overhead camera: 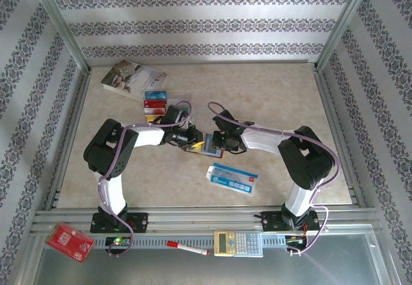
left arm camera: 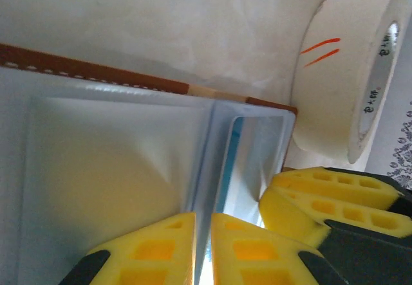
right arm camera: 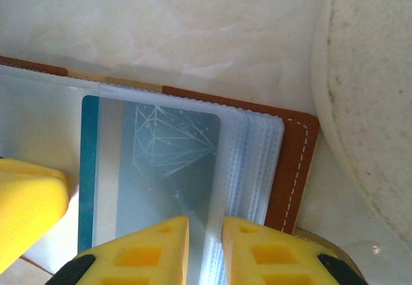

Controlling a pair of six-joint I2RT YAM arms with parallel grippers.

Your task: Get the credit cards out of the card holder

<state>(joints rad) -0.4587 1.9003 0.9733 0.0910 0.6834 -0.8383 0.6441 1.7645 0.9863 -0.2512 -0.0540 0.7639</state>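
The reddish-brown card holder lies open mid-table between my two grippers. Its clear sleeves fan up from the leather cover. My left gripper is partly open around the edge of one sleeve. From the right, my right gripper is closing on another sleeve edge. A teal-and-grey credit card with a line-drawn diamond sits inside a sleeve, and its blue edge shows in the left wrist view. Several loose credit cards lie on the table behind the left arm.
A roll of beige tape stands close beside the holder. A paperback book lies at the back left, and a blue-and-white packet lies in front of the holder. On the near rail are a red packet, a pen and a calculator.
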